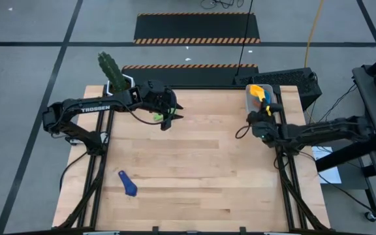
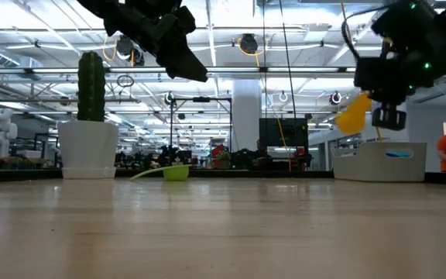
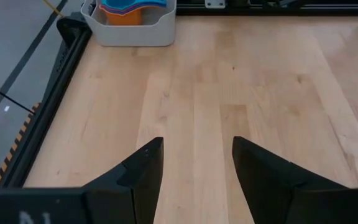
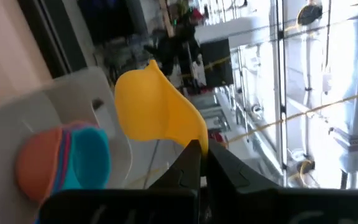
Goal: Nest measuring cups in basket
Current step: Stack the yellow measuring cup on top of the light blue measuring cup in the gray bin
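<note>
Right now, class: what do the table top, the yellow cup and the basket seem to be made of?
Table top: wood, pale planks with visible grain, matt.
Yellow cup: likely plastic, smooth, uniform colour, slight sheen.
Basket: likely plastic, pale, moulded rounded corners.

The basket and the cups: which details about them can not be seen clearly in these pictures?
- How many cups are nested in the basket: high view, the right tool and its yellow cup cover it; left wrist view, the top edge cuts it off.
- Green cup: high view, mostly under the left tool; low view, far away.
- Blue cup: too small to tell which way it faces.
</note>
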Controlling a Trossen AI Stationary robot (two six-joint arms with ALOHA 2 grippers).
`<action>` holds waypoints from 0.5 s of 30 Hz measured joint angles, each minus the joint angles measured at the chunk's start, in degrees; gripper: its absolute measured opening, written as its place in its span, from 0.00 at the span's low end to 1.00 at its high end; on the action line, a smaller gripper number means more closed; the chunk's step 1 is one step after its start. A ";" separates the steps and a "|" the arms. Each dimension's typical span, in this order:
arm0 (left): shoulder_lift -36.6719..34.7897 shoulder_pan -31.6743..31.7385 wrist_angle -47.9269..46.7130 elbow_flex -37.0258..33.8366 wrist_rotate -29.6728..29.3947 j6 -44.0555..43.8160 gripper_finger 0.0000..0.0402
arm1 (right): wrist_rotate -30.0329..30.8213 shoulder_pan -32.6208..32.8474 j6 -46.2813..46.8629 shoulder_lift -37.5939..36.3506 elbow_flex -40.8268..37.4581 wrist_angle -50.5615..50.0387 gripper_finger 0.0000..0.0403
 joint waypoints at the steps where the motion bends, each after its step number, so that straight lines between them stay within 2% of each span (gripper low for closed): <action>1: 0.00 0.00 0.01 0.00 0.00 0.04 0.49 | -0.35 -1.04 -0.11 0.13 -0.25 -0.11 0.00; 8: 0.00 0.00 0.01 0.00 0.00 0.43 0.49 | -1.87 -6.36 -3.02 -0.06 -0.55 -0.43 0.00; 15: 0.00 0.00 0.02 -0.01 0.00 0.70 0.49 | -9.01 -13.03 -4.00 0.15 -0.55 -3.06 0.01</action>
